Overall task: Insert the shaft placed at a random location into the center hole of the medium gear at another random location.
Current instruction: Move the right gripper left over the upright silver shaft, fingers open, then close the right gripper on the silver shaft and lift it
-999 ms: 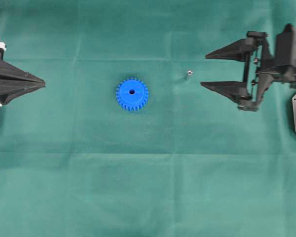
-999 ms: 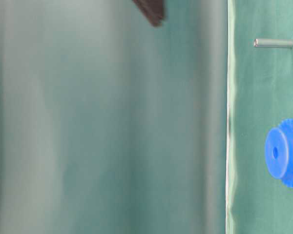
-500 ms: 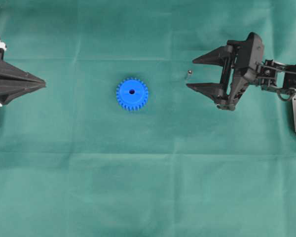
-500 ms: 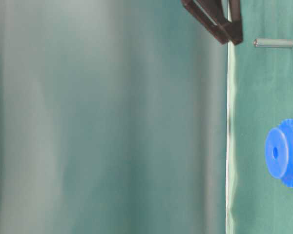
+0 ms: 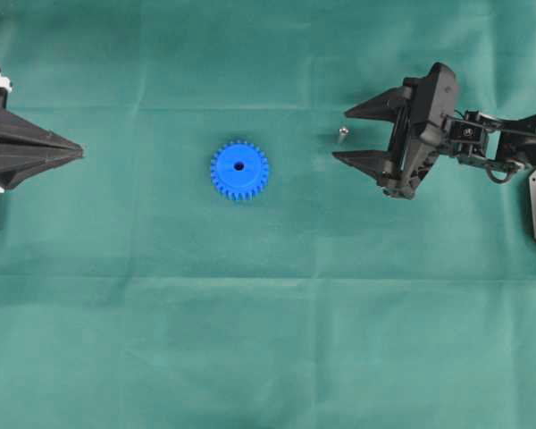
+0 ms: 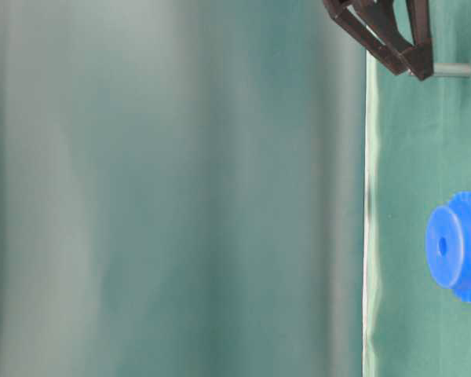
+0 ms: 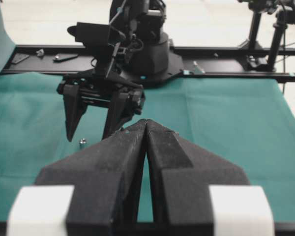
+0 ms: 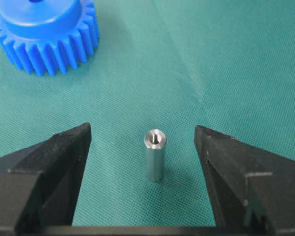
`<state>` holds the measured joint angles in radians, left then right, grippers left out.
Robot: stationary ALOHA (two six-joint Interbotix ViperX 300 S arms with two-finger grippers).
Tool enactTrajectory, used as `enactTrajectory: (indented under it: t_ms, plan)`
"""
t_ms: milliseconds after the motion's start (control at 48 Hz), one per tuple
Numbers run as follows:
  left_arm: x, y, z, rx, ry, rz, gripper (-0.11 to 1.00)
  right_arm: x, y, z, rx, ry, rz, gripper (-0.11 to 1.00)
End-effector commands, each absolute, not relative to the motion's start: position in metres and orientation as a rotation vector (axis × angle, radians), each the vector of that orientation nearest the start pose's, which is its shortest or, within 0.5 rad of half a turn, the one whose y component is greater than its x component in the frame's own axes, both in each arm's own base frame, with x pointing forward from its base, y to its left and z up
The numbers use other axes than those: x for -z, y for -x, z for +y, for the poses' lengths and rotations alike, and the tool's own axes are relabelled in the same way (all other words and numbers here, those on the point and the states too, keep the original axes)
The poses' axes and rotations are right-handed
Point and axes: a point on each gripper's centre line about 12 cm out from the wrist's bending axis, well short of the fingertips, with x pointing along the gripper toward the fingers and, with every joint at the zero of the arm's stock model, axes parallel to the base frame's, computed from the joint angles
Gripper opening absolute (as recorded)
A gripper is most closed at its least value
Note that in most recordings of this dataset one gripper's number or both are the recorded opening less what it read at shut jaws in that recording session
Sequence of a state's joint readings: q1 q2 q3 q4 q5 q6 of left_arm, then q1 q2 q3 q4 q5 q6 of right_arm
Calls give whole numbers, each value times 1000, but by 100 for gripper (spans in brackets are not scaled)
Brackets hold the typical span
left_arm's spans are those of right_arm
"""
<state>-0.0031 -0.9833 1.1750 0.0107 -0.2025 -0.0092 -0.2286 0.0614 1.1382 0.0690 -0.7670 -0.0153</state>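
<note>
From overhead, the right gripper [image 5: 341, 136] is seen spread wide beside the shaft [image 5: 342, 134], well apart from the medium gear [image 5: 239, 170]; the left gripper [image 5: 79, 151] is parked shut at the edge. At the right wrist, the shaft [image 8: 154, 155] is framed upright between the fingers [image 8: 54, 167], untouched, so the pick-up step is judged in hand: a slight advance and descent, then a centred squeeze.

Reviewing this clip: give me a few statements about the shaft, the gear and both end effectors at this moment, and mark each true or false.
1. The shaft stands upright on the cloth. True.
2. The right end effector is shut on the shaft. False: it is open, one finger on each side, neither touching.
3. The shaft sits in the center hole of the medium gear. False: it stands apart from the gear.
4. The left end effector is shut and holds nothing. True.
</note>
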Motion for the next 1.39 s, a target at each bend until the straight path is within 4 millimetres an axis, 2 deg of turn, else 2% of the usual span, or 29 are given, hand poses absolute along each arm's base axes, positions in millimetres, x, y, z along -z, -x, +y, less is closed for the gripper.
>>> enactTrajectory:
  t_ms: [0, 187, 312, 375, 541, 562, 979, 1374]
  plan:
    - [-294, -198, -1, 6, -4, -28, 0, -100, -292, -76, 287, -62, 391, 83]
    - [-294, -198, -1, 7, -1, -28, 0, -97, -296, -77, 288, -63, 394, 76]
    - [-294, -198, -1, 6, 0, -28, 0, -96, -296, -77, 288, -65, 402, 68]
    - [-294, -198, -1, 7, 0, -28, 0, -96, -296, -77, 292, -67, 402, 56]
    - [-295, -198, -1, 6, -1, -29, 0, -95, -295, -77, 291, -64, 407, 15]
    - [-295, -198, -1, 6, 2, -29, 0, -95, -295, -77, 290, -66, 407, 13]
    - [-295, -198, -1, 6, 2, -31, 0, -100, -295, -77, 286, -63, 416, 13]
    - [-293, -199, -1, 6, 2, -23, 0, -161, -297, -75, 266, -34, 381, 13]
